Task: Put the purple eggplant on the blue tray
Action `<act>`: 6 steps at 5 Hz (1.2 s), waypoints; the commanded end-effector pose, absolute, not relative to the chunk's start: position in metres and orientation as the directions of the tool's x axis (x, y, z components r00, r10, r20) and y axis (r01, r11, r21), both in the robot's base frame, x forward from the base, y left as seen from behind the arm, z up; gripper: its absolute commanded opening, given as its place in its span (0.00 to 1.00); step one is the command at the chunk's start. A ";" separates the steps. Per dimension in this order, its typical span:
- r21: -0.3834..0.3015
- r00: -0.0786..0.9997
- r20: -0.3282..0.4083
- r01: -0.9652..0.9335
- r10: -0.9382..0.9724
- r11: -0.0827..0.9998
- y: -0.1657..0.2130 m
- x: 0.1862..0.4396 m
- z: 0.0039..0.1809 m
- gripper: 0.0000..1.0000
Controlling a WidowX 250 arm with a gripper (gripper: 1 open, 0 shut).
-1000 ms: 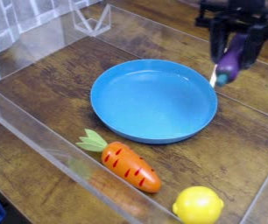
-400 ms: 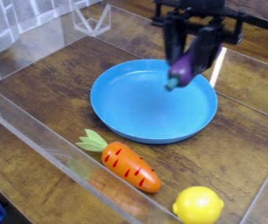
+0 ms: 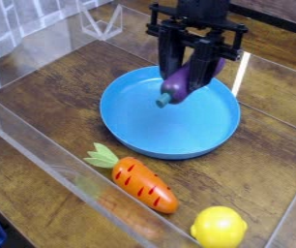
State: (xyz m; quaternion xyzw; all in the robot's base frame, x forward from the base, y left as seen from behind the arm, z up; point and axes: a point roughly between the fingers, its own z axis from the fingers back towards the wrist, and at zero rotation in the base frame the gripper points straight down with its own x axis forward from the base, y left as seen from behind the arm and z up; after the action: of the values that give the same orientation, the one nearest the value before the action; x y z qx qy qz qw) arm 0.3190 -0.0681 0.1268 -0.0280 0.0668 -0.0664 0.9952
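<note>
In the camera view, the gripper (image 3: 182, 70) hangs pointing down over the back part of the tray (image 3: 144, 138), its dark fingers (image 3: 205, 60) clamped on the eggplant (image 3: 177, 84). The eggplant is gripped by its upper half and hangs tilted, stem tip lowest, above the tray's blue floor and clear of it. The jaws are closed tight on it, with no gap showing beside the purple body.

Against the frame a second ago, the gripper has moved left and nearer the camera. Then it was at the right edge of the view, with the eggplant hanging just outside the tray's right rim. Less than half a second ago it had crossed the rim. Now the eggplant is well inside the rim, over the rear middle of the dish. The grip looks the same throughout.

The carrot (image 3: 143, 184) lies in front of the tray, its green leaves near the rim, and the lemon (image 3: 220, 227) sits to its right at the bottom edge. Neither has shifted. All rest on a wooden table (image 3: 54, 105) inside clear walls (image 3: 35, 145).
</note>
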 end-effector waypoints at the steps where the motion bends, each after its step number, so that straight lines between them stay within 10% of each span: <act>1: -0.051 0.991 -0.055 0.119 -0.122 0.992 -0.062 0.329 0.149 0.00; 6: 0.021 0.991 -0.106 0.086 -0.083 0.996 -0.050 0.341 0.133 0.00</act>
State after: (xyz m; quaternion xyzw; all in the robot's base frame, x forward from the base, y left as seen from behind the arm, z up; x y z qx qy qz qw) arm 0.3326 -0.0536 0.1149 0.0143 0.0839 -0.0489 0.9952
